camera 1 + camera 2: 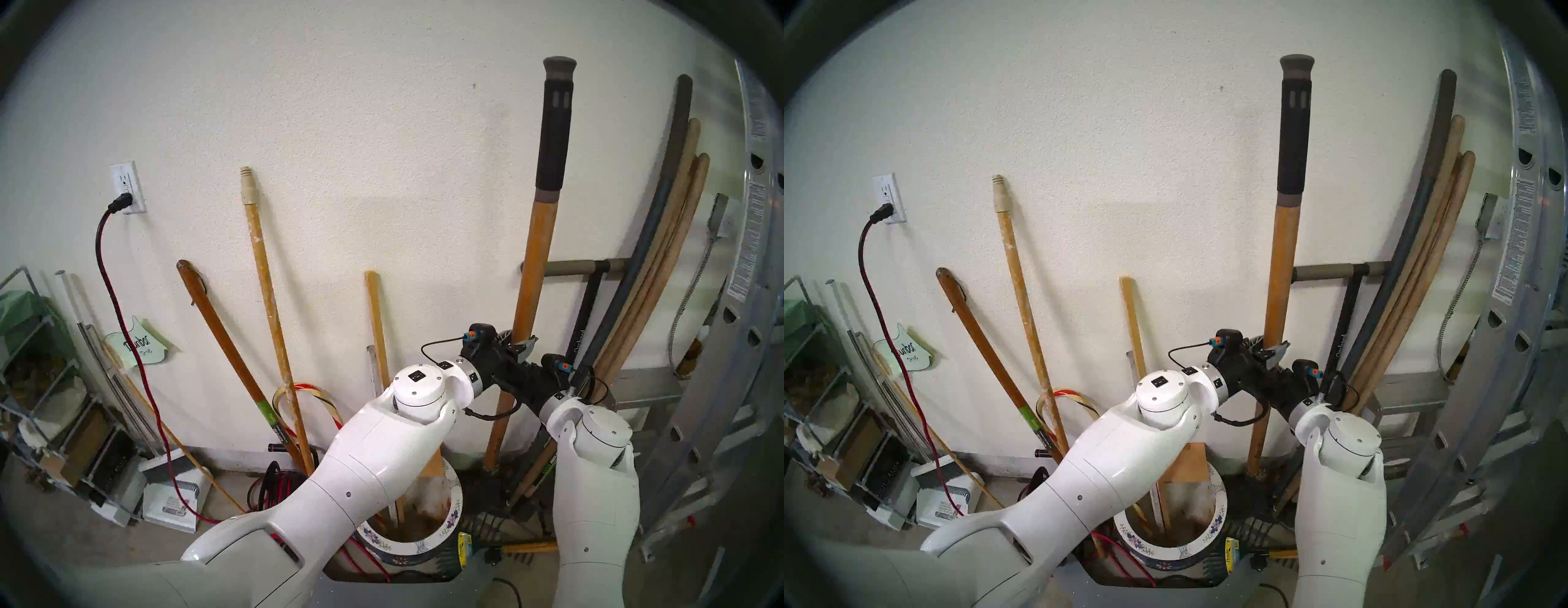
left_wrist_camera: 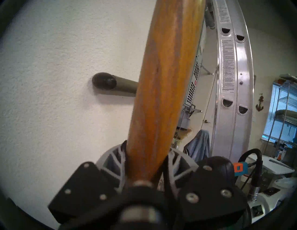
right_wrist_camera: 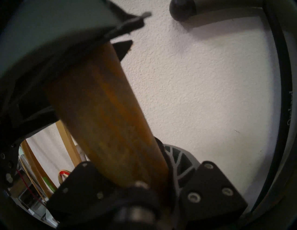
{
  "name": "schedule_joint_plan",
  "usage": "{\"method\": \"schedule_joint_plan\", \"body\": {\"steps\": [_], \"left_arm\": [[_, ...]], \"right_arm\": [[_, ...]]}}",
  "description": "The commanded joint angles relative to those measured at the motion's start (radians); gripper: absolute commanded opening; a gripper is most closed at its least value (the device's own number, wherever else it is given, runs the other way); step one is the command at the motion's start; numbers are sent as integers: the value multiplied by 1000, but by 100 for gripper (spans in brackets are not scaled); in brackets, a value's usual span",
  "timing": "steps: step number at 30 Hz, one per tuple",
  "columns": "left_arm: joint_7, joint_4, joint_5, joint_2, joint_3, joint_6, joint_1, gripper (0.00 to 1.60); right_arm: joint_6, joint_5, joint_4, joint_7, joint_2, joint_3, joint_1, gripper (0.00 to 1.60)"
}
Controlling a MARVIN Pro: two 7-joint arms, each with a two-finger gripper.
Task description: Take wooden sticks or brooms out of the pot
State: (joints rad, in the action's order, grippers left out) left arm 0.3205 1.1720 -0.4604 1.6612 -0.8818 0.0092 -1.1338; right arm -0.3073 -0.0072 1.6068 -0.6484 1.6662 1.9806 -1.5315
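- The thick orange-brown shaft (image 1: 535,271) stands nearly upright against the wall, right of the pot (image 1: 428,547), its foot down by the floor outside the rim.
- The left gripper (image 2: 147,162) has its jaws clamped on the shaft at mid-height; the right gripper (image 3: 160,160) grips the same wood just below (its own view shows the shaft filling the jaws, with the left gripper right above).
- That shaft looks stiff and heavy, top-weighted by the black rubber sleeve (image 1: 553,131), so I judge it will want to swing. Two holds close together near the middle seem sensible; smooth varnished wood may slide through.
- The thin pale stick (image 1: 375,322) leans in the pot against the wall. It looks light and a bit whippy, best pinched across its flat faces above the rim.
- The paint-spattered pole (image 1: 265,288) and dark brown pole (image 1: 220,339) lean to the left.
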Motion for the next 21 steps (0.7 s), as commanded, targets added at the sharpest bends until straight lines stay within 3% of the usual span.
{"method": "schedule_joint_plan", "body": {"steps": [1, 21], "left_arm": [[-8, -46, 3, 23, -4, -18, 19, 0], [-79, -239, 21, 50, -59, -22, 131, 0]], "right_arm": [[34, 12, -15, 84, -37, 50, 100, 0], [40, -1, -194, 124, -122, 35, 214, 0]]}}
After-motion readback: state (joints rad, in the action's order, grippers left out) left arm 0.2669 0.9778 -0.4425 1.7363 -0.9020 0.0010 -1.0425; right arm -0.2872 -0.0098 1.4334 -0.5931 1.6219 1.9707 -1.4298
